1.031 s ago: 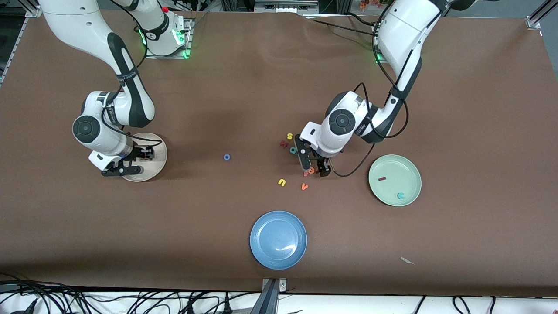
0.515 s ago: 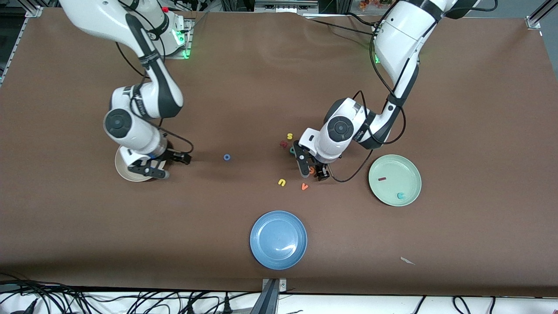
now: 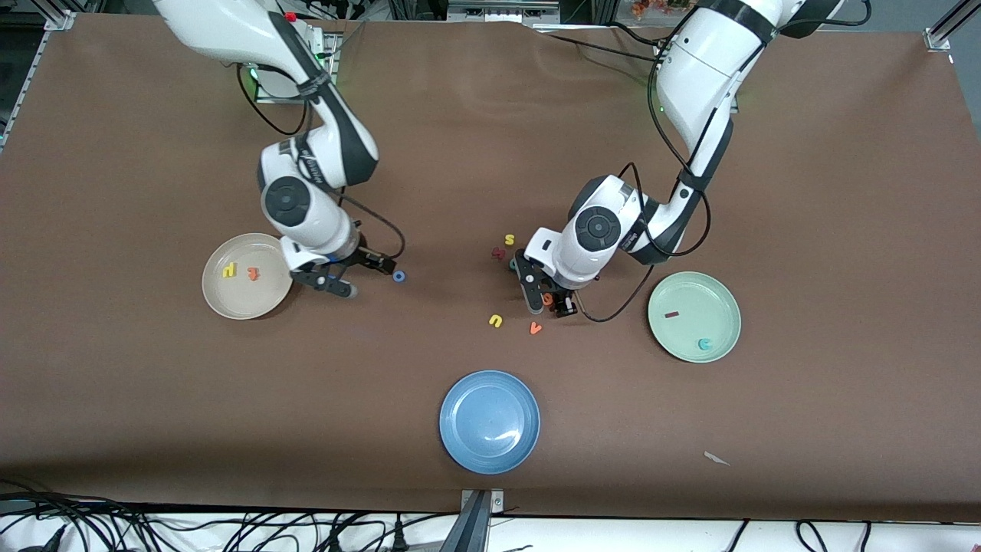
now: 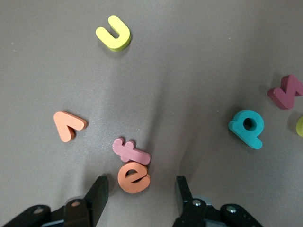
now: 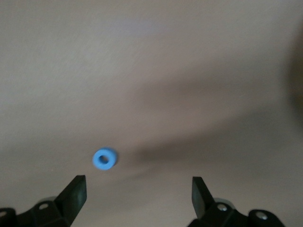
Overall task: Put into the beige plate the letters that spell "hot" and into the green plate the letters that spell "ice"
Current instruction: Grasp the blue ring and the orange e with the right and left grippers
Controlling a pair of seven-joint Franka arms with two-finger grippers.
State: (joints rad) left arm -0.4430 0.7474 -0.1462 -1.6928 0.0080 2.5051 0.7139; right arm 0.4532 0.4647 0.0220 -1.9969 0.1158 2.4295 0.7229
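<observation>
My left gripper (image 4: 140,191) stands low over the orange e (image 4: 133,176), jaws apart on either side of it, a pink letter (image 4: 131,150) touching the e. My right gripper (image 5: 137,191), jaws wide and empty, hangs beside the blue o (image 5: 104,159), near the beige plate (image 3: 222,299) holding the yellow h (image 3: 229,270) and orange t (image 3: 253,272). The green plate (image 3: 720,303) holds the dark red i (image 3: 672,314) and teal c (image 3: 704,345).

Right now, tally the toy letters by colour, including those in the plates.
Yellow: 3 (h, s, u)
Orange: 3 (t, e, v)
Teal: 2 (p, c)
Dark red: 2 (i, bent letter)
Blue: 1 (o)
Pink: 1 (f)
Total: 12
</observation>
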